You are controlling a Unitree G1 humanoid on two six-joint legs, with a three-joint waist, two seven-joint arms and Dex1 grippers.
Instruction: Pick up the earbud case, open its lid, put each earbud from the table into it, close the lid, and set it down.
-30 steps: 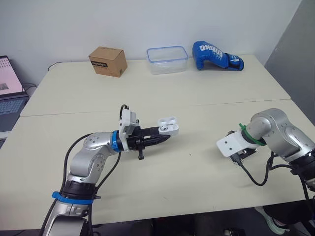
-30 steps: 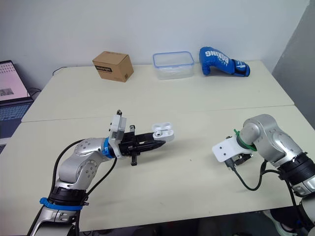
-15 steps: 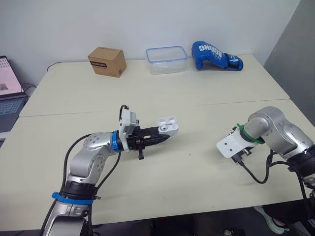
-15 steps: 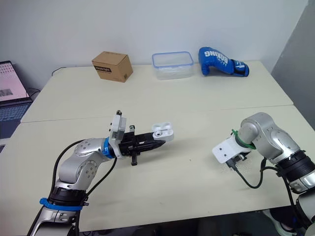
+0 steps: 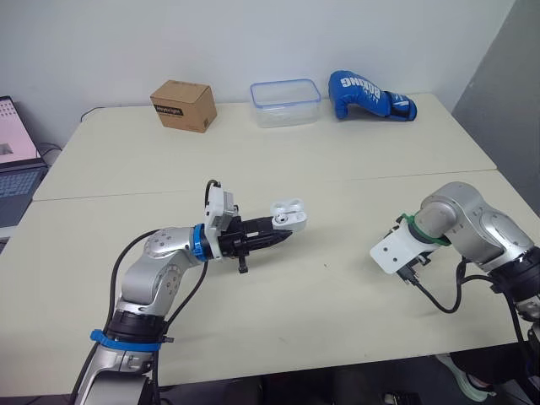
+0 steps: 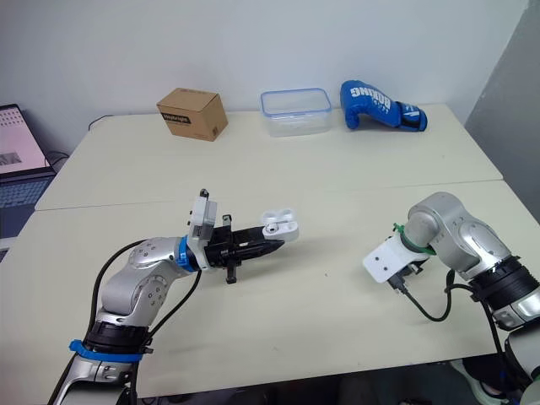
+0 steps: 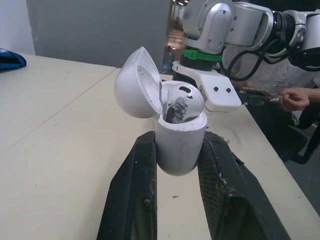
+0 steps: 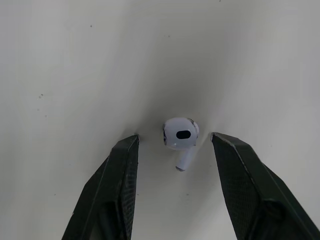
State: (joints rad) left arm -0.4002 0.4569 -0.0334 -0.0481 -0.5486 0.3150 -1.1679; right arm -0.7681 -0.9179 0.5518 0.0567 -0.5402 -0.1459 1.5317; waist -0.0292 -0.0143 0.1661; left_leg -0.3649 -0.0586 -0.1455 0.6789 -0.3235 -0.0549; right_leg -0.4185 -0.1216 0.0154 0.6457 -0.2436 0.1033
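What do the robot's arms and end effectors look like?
Left arm: silver, blue ring, white wrist bracket, black cable. Right arm: the same with a green ring. Left end effector and right end effector: two black fingers each.

It looks like a robotics lab in plain office quarters. A pale desk (image 5: 354, 152) stands against a bare white wall (image 5: 253, 34), with an open laptop (image 5: 15, 160) far left of the jaws. Well beyond the jaws sit mismatched props: a cardboard box (image 5: 184, 105), a clear plastic container (image 5: 286, 103) and a blue boxing glove (image 5: 369, 95).
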